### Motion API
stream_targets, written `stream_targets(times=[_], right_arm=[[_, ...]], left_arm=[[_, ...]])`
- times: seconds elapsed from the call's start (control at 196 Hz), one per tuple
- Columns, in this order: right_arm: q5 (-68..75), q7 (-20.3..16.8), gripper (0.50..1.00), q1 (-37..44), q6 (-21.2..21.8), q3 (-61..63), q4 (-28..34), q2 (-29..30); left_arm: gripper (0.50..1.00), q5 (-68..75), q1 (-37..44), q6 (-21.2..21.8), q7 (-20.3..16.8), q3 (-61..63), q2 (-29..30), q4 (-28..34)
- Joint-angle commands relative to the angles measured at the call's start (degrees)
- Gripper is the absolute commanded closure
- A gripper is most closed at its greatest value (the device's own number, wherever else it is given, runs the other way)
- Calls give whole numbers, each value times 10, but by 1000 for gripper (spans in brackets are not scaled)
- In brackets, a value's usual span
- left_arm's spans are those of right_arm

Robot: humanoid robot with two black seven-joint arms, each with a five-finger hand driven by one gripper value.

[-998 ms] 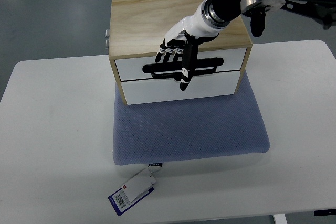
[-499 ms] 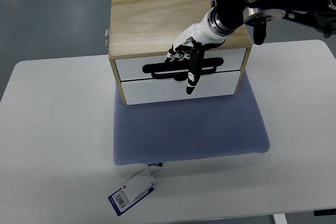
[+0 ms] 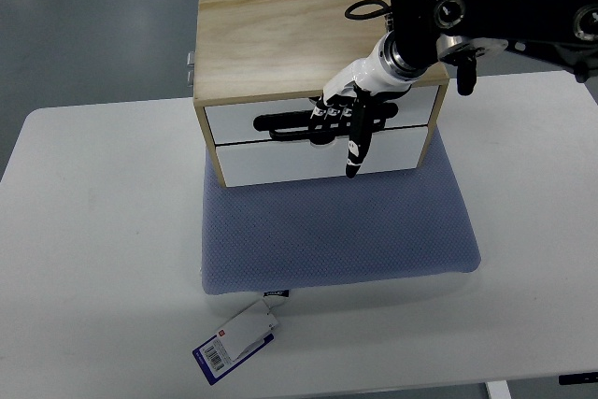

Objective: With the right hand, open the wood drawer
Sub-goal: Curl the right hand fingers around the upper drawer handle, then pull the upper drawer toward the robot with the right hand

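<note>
A barcode tag (image 3: 235, 340) lies at the near edge of the white worktop (image 3: 93, 259). Beyond it, a blue cushion (image 3: 336, 231) carries the wood drawer box (image 3: 308, 53). The right hand (image 3: 348, 117) has its fingers curled into the black handle (image 3: 280, 123) of the upper drawer (image 3: 243, 119), thumb pointing nearward.

Bright, even light; soft shadows.

This looks like a robotics lab or test room: a plain white table (image 3: 103, 259) stands on bare grey floor (image 3: 93, 25), and a black robot arm (image 3: 505, 11) reaches in over it. A blue foam pad (image 3: 336, 231) with a barcode tag (image 3: 235, 341) attached lies staged under a wood drawer box (image 3: 290, 35).
</note>
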Motion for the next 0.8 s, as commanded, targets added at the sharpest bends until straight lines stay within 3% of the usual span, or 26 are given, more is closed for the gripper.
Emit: stream_targets(times=[0.0, 0.484, 0.794], right_arm=[[0, 0, 554, -3, 0, 0, 0, 0], [6, 0, 554, -12, 13, 3, 6, -2], [10, 4, 554, -7, 41, 6, 57, -29]], left_arm=[[500, 0, 0, 0, 0, 0, 0, 0], [500, 0, 0, 0, 1, 0, 0, 0], [500, -1, 0, 0, 0, -1, 0, 1]])
